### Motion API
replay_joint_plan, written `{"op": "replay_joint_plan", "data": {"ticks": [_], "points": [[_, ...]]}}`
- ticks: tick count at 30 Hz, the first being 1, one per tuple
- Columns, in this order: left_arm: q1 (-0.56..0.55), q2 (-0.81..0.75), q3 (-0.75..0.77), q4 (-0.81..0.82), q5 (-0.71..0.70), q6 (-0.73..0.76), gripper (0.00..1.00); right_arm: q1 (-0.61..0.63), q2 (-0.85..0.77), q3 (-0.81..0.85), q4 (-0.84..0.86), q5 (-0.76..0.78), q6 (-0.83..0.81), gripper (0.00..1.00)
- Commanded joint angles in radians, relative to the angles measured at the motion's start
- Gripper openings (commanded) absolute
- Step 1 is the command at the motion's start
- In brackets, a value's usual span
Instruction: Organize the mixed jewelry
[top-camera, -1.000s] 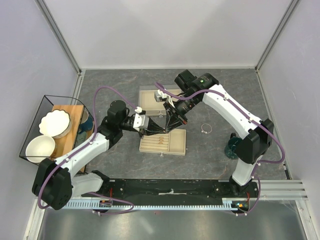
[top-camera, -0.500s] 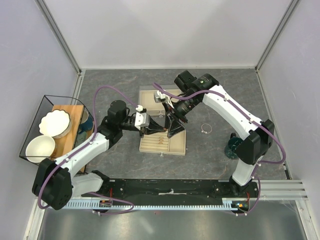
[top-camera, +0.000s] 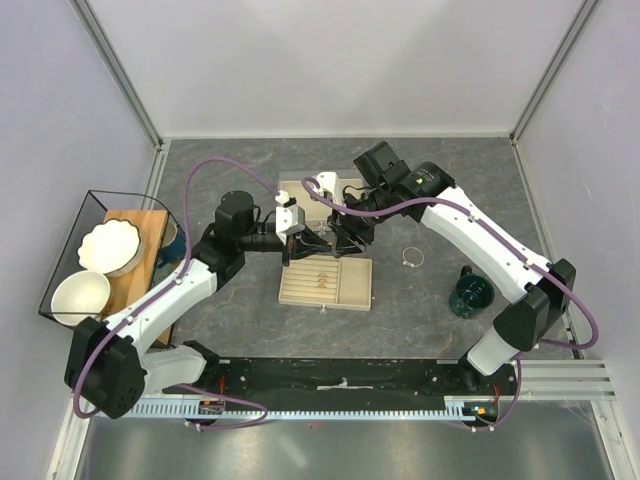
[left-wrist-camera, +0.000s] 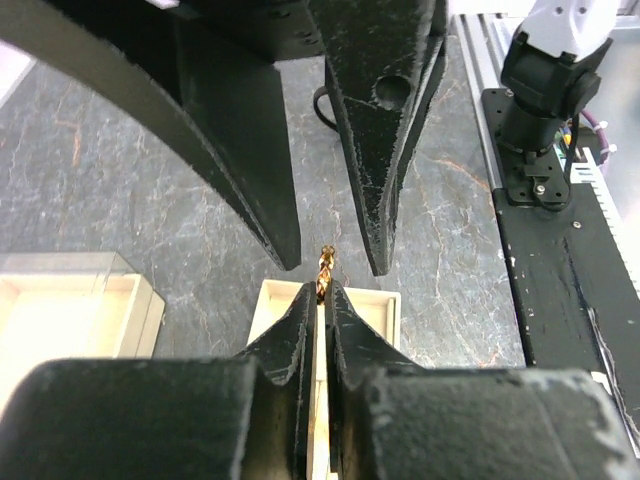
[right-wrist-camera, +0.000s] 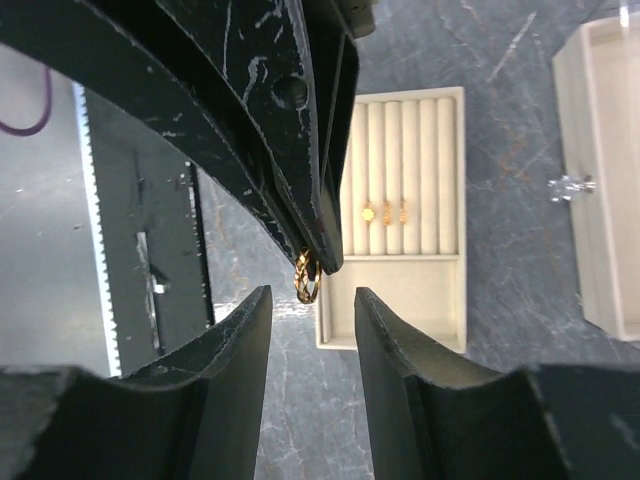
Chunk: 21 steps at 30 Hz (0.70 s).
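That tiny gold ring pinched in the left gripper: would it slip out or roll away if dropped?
Probably slippery: the gold ring is held only at the tips of the left gripper, so a nudge might free it. It looks thin and light, likely stiff metal. Being round, it could roll on the table if dropped on edge.
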Motion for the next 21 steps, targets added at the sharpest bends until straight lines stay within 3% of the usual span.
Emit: {"op": "replay_joint_plan", "data": {"ticks": [1,9,21], "points": [[-0.003,0.030,0.061,-0.069,-0.063,-0.060,0.02,0.011,-0.048,0.000,0.090,0.099,0.068,0.45],[-0.003,0.071,0.075,-0.093,-0.052,-0.083,0.01,0.020,-0.058,-0.003,0.113,0.149,0.080,0.37],[-0.001,0.067,0.080,-0.089,-0.069,-0.091,0.02,0.040,-0.050,-0.039,0.113,0.111,0.073,0.38]]}}
